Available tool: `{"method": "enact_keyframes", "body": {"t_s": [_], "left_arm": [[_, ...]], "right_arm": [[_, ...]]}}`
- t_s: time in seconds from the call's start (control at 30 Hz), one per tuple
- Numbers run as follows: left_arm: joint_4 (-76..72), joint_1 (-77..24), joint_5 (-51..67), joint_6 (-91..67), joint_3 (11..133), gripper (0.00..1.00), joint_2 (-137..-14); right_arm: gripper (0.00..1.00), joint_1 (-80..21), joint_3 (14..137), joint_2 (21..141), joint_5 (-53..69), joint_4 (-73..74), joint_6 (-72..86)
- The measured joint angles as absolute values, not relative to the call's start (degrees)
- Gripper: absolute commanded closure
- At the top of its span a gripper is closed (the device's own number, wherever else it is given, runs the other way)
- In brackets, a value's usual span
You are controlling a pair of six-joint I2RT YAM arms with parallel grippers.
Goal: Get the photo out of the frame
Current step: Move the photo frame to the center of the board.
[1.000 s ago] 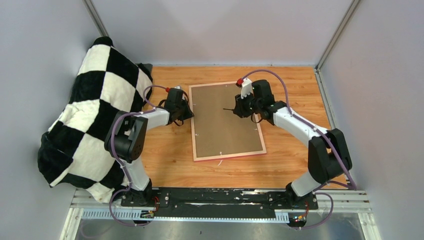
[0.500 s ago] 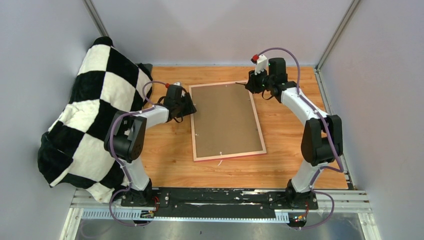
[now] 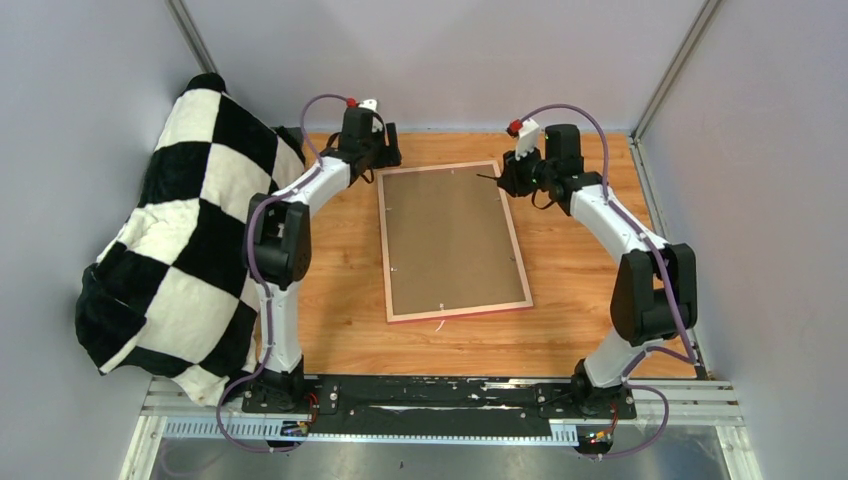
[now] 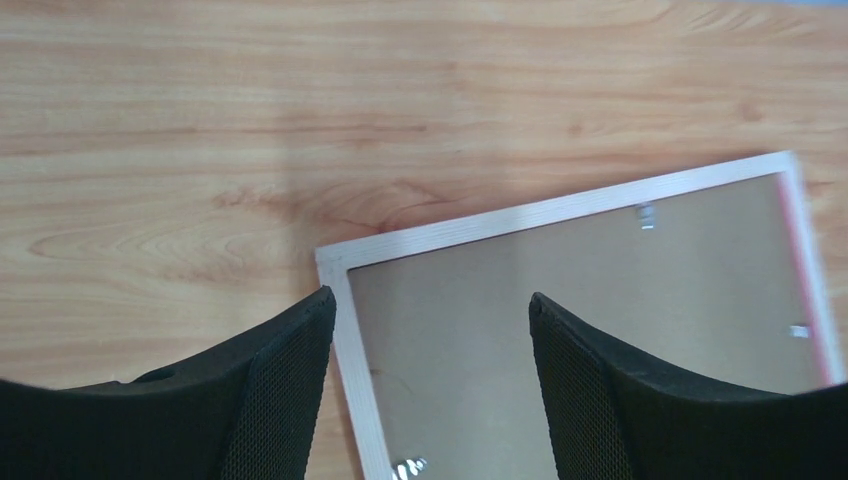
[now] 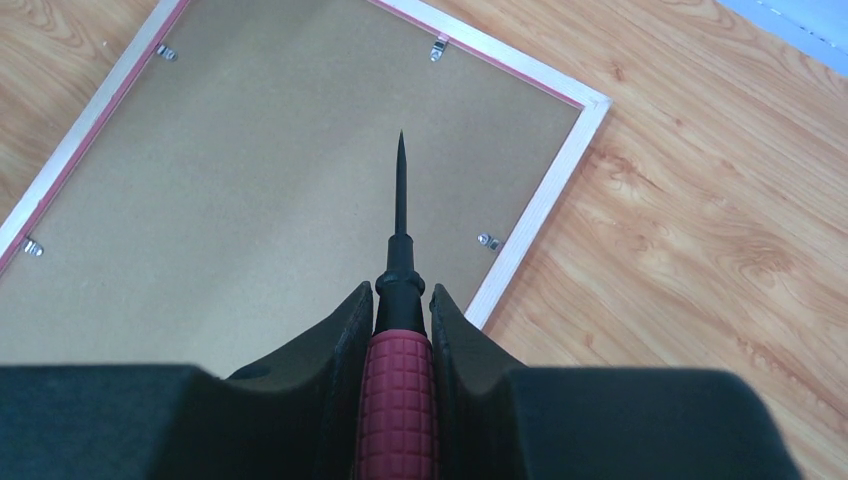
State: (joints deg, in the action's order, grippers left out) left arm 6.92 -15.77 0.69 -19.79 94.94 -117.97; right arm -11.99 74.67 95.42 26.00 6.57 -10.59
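Frame [image 3: 460,311] lies back-up; the right wrist view shows right jaws clamping a screwdriver [image 5: 399,400], while left jaws, newly apart, moved toward the tabletop's [image 3: 580,330] far edge.

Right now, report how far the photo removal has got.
Done: nothing visible; the frame lies face down with the backing board still in it, metal tabs over its edges. In hand: right jaws grip a red-handled screwdriver over the board; left jaws open over the far left corner. Left: free tabs, lift board, remove unseen photo.
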Motion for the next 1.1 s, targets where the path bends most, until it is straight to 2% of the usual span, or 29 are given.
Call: {"method": "enact_keyframes", "body": {"t_s": [0.23, 0.43, 0.67, 0.83, 1.1], "left_arm": [[13.37, -15.66, -3.36, -17.37, 99.72, 0.33, -128.42], [15.40, -15.49, -5.61, -16.36, 100.09, 0.45, -129.40], [14.90, -15.49, -3.36, -16.40, 101.43, 0.69, -131.11], [13.47, -15.22, -0.73, -16.16, 101.91, 0.82, -131.81], [12.27, -15.33, 3.81, -14.72, 103.94, 0.89, -133.51]], "right_arm": [[1.00, -11.09, 70.06, 88.51, 28.56, 7.20, -13.41], [1.00, -11.07, 66.32, 83.81, 30.98, 6.02, -14.48], [1.00, -11.07, 63.57, 83.90, 32.18, 4.93, -14.70], [1.00, -11.07, 63.11, 83.92, 32.64, 3.09, -15.03], [1.00, -11.07, 61.69, 84.34, 33.10, 0.89, -15.40]]}}
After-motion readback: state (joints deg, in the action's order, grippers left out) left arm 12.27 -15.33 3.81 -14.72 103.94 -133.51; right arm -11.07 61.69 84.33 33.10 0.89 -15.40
